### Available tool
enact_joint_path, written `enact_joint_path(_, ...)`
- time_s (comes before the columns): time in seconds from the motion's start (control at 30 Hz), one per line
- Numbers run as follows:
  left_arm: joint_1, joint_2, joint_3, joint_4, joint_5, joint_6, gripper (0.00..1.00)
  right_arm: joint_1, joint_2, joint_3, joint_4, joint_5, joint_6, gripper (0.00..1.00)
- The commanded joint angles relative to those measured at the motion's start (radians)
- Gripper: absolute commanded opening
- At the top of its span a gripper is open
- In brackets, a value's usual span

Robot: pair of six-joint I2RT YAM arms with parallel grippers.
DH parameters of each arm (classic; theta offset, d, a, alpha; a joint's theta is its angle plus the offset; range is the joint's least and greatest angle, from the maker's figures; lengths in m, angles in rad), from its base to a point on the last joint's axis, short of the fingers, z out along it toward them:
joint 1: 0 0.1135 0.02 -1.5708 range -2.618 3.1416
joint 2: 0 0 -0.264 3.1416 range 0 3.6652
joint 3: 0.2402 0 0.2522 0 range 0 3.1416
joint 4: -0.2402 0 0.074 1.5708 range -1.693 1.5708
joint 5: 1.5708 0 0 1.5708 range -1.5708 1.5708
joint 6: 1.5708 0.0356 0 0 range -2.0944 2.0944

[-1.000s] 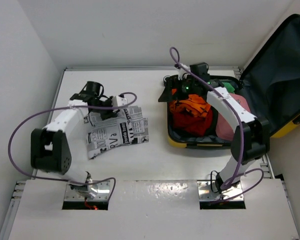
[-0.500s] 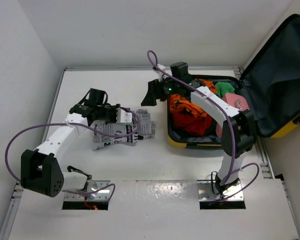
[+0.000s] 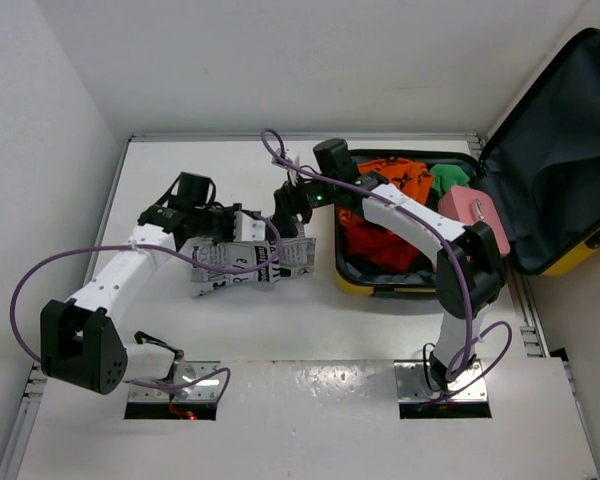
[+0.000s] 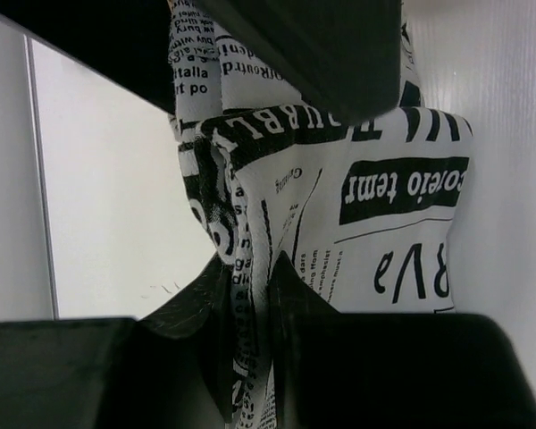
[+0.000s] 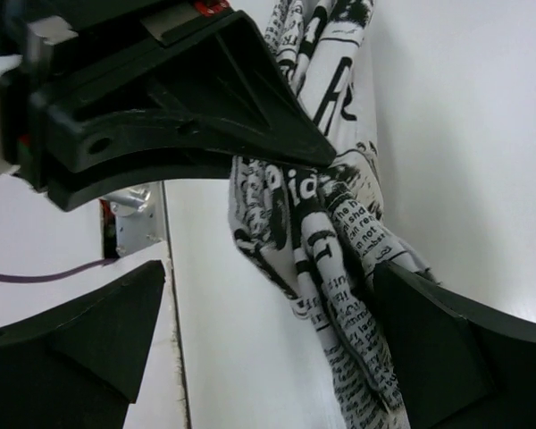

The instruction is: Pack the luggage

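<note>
A newspaper-print cloth [image 3: 252, 262] hangs bunched at the table's middle, with my left gripper [image 3: 232, 228] shut on its upper edge. In the left wrist view a fold of the cloth [image 4: 375, 214] is pinched between the fingers [image 4: 304, 308]. My right gripper [image 3: 286, 214] is open beside the cloth's right end. In the right wrist view the crumpled cloth [image 5: 330, 241] lies against the right finger [image 5: 429, 340] of the wide-open jaws. The yellow luggage [image 3: 380, 289] stands open at the right, its dark lid [image 3: 560, 150] raised.
Inside the luggage are orange garments [image 3: 380, 235], a green one [image 3: 446, 180] and a small pink case [image 3: 476, 216]. The left gripper's black body [image 5: 161, 107] fills the top of the right wrist view. White walls border the table on the left and at the back.
My right arm swung left from above the luggage's left edge to the cloth. The left arm lifted the cloth a little higher and slightly rightward.
</note>
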Motion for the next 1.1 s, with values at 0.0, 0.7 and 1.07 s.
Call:
enact_joint_path(0.0,-0.021,-0.026,0.077,0.079,0.091,0.000,0.00,0.017,0.016,0.035,0.056,0.013,-0.070,1.00)
enact_joint_path(0.7,-0.041,-0.045,0.106,0.214,0.071,-0.144,0.00,0.030,0.065,0.126,-0.200,0.066,-0.334,0.22)
enact_joint_path(1.07,-0.020,-0.166,-0.012,0.540,-0.157,-0.470,1.00,-0.096,-0.089,0.214,-0.356,0.135,-0.297,0.00)
